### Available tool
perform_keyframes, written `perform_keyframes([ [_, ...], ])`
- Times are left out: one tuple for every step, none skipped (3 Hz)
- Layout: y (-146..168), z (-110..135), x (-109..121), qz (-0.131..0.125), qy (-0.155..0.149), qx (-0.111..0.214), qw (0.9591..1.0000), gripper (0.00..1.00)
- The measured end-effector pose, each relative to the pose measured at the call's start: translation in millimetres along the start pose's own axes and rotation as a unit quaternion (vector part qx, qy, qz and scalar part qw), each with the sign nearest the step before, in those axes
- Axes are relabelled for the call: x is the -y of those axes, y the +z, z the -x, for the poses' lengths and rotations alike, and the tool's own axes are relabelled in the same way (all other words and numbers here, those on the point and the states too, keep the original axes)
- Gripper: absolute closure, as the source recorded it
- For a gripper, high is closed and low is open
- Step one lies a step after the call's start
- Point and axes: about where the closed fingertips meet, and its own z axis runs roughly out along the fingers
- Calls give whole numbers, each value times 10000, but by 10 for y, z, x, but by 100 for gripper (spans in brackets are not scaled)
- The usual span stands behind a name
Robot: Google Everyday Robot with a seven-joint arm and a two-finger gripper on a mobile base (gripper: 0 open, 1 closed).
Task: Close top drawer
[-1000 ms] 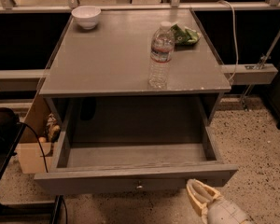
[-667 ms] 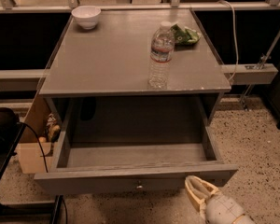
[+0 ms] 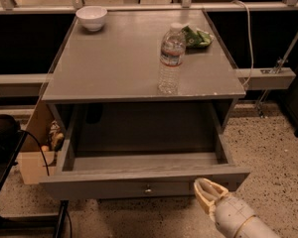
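The top drawer (image 3: pixel 114 185) of a grey table is pulled far out and looks empty inside. Its long flat front panel carries a small round metal knob (image 3: pixel 148 190) at the centre. My gripper (image 3: pixel 204 191) is at the bottom right of the view, pointing up toward the right part of the drawer front. Its pale fingertips (image 3: pixel 206 188) lie right at the panel, to the right of the knob.
On the table top (image 3: pixel 114 63) stand a clear water bottle (image 3: pixel 171 59), a white bowl (image 3: pixel 92 18) at the back left and a green bag (image 3: pixel 196 36) at the back right. A cardboard box (image 3: pixel 32 157) sits on the floor at the left. A black object (image 3: pixel 2 138) is at the far left.
My gripper has moved a little to the left and forward, closer to the drawer front. The drawer stands a little less far out than before.
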Motion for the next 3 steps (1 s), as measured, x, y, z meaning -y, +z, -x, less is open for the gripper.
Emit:
perform_keyframes([
  [196, 21, 82, 47, -62, 39, 10000, 100],
  [326, 21, 129, 75, -81, 51, 9999, 100],
  [802, 26, 257, 146, -137, 115, 9997, 100],
])
